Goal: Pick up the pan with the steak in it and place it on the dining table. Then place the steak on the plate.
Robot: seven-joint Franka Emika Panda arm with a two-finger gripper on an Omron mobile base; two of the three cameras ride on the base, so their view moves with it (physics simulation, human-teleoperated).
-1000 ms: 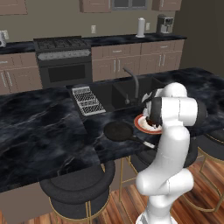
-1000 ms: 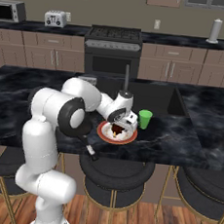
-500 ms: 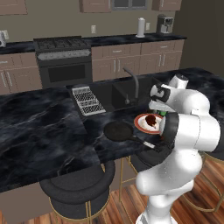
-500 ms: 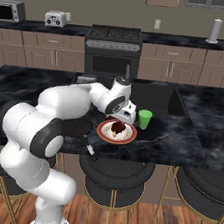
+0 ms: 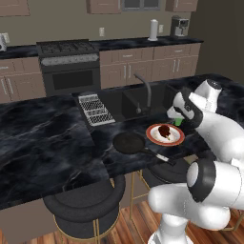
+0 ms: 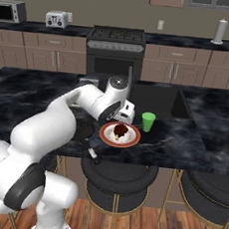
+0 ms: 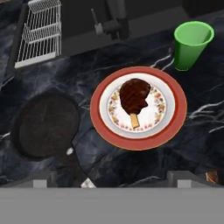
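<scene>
My claw point(image 7: 112, 181) hangs wide and empty. Straight below it the steak point(image 7: 134, 97) lies on the plate point(image 7: 138, 107); the pan point(image 7: 46, 126) sits beside it on the dining table point(image 5: 43, 143). I judge the meat light and soft, best pinched across its thick middle.

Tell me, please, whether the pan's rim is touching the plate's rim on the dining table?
Apart. The hand view shows a strip of dining table marble between the pan and the plate.
</scene>
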